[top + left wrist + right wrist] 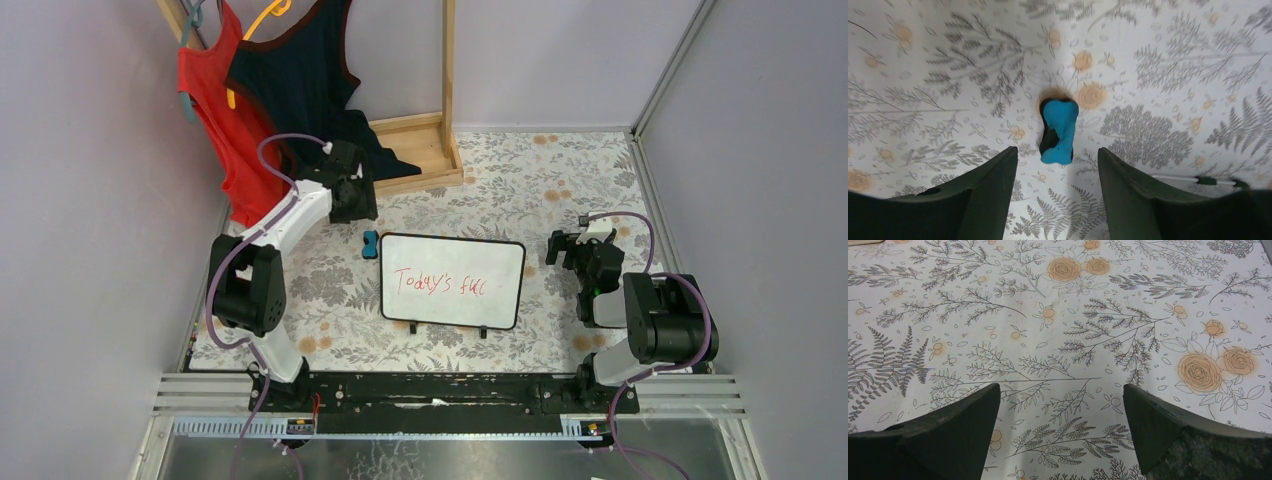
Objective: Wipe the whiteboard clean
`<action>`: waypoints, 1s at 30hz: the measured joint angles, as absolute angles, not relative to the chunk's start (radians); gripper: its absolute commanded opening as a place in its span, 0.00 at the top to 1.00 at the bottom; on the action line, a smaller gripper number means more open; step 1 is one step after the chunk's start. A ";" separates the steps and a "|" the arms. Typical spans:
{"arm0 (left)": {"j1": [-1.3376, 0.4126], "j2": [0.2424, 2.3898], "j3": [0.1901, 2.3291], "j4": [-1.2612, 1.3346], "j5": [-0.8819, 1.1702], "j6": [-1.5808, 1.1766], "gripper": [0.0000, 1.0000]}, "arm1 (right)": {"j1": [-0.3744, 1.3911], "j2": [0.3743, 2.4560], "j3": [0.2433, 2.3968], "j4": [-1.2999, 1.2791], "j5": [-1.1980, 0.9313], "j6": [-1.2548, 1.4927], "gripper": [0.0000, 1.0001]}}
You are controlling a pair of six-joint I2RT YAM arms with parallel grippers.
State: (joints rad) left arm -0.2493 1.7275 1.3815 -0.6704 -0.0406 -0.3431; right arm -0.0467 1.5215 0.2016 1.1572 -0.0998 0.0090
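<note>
The whiteboard (452, 280) lies flat mid-table, black-framed, with red handwriting and two small black feet at its near edge. A small blue-black eraser (371, 244) lies on the floral cloth just left of its far left corner; it also shows in the left wrist view (1059, 131). My left gripper (352, 200) hangs above and just behind the eraser, open and empty, in the left wrist view (1058, 157) the eraser sits just ahead of the gap. My right gripper (566, 243) is open and empty, right of the board, over bare cloth (1060, 390).
A wooden clothes rack (430, 140) stands at the back with a red top (220, 110) and a dark top (300, 70) hanging from it. Grey walls close in left, right and behind. A black rail (430, 392) runs along the near edge.
</note>
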 measured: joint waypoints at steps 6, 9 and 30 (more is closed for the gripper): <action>-0.299 1.746 1.308 -0.662 -0.044 -0.364 0.43 | -0.047 1.522 0.202 1.157 -0.100 0.009 0.01; -0.316 1.770 1.293 -0.655 -0.051 -0.369 0.43 | -0.047 1.522 0.202 1.157 -0.100 0.009 0.01; -0.320 1.881 1.256 -0.589 -0.094 -0.374 0.48 | -0.047 1.522 0.202 1.157 -0.100 0.009 0.01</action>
State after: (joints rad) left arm -0.3202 1.8809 1.2564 -0.5888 -0.0944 -0.3740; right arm -0.0471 1.5215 0.2016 1.1572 -0.0998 0.0090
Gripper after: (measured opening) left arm 0.534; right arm 0.992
